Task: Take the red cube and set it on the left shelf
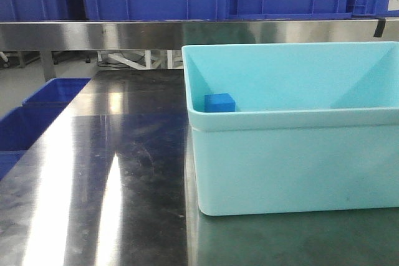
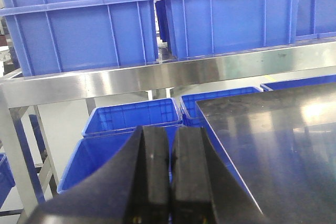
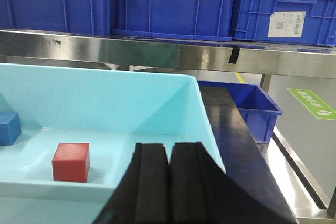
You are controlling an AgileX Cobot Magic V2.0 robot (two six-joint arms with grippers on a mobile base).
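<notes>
red cube (image 3: 71, 161) lies in the turquoise tub (image 3: 121, 103), lower left of the right wrist view, near the blue cube (image 3: 8, 128). left hand (image 2: 170, 142) and right hand (image 3: 169, 153): fingers pressed together, holding nothing.

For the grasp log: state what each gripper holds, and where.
Nothing: left gripper and right gripper are shut empty; red cube lies in the turquoise tub.

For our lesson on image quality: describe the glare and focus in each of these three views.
Front view: white glare streaks run down the tabletop; tub evenly lit. Left wrist view: the shelf rail shines, the left gripper looks soft. Right wrist view: even light, red cube sharp, right gripper dark.
</notes>
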